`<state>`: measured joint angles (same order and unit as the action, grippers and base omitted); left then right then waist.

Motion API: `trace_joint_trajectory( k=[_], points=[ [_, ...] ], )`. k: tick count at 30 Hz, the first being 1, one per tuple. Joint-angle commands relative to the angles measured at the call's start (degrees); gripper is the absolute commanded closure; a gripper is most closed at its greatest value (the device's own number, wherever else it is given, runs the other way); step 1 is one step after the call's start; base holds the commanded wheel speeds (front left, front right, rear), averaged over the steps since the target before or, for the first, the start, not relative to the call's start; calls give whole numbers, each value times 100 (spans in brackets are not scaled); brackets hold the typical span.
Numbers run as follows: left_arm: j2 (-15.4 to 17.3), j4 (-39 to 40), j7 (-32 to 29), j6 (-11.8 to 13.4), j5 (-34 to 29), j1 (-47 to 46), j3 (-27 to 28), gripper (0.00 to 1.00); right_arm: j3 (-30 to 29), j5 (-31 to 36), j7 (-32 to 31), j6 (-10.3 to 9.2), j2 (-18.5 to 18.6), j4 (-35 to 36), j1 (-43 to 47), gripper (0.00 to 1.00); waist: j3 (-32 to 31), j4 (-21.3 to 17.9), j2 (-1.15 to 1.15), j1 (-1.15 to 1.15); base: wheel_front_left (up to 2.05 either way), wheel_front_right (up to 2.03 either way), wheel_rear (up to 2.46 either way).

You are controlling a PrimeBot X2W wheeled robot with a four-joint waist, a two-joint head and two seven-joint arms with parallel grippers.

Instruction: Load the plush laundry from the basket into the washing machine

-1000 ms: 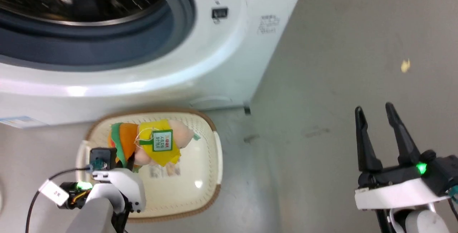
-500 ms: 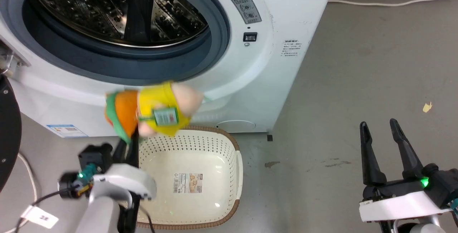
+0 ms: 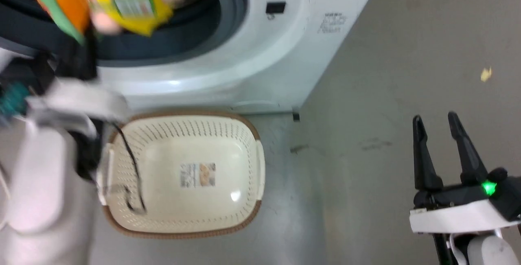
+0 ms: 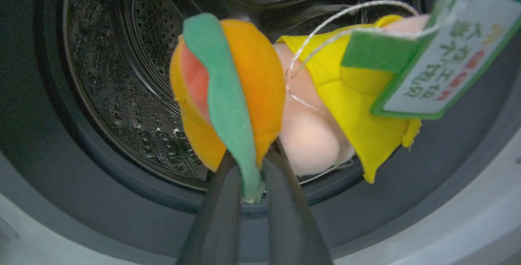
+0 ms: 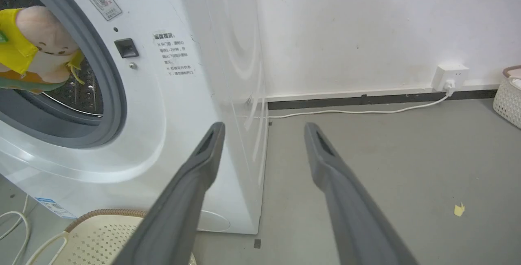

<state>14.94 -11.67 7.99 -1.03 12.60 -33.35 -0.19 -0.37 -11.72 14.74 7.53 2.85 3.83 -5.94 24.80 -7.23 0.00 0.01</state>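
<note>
left gripper (image 4: 251, 171) pinches plush laundry (image 4: 252, 90) at washing machine (image 3: 260, 65) mouth | basket (image 3: 249, 134) apparently bare | drop pending | right gripper (image 3: 436, 120) agape

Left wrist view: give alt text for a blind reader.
Jaws of the left gripper pinch the plush laundry by its green layer, before the steel drum of the washing machine. Its green tag hangs upper right.

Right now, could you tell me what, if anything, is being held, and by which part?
The left claw pinches the plush laundry by its green layer; the right claw holds nothing.
</note>
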Motion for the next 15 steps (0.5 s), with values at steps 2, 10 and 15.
trace_joint_trajectory(
  k=[2,10,15],
  points=[
    [171,1,-260,-9,-47,-386,60,100,24,-72,26,-4,3,36,-153,0,520,-255,0,-1,0,0,0],
    [903,-739,-1440,-175,-223,-2014,-5,100,74,-291,26,-4,3,33,-545,0,1334,-570,0,-1,0,0,0],
    [1271,-1554,-1725,-259,-403,-2826,-111,100,164,-405,26,-4,3,-9,-705,0,1606,-745,0,-1,0,0,0]
  ],
)
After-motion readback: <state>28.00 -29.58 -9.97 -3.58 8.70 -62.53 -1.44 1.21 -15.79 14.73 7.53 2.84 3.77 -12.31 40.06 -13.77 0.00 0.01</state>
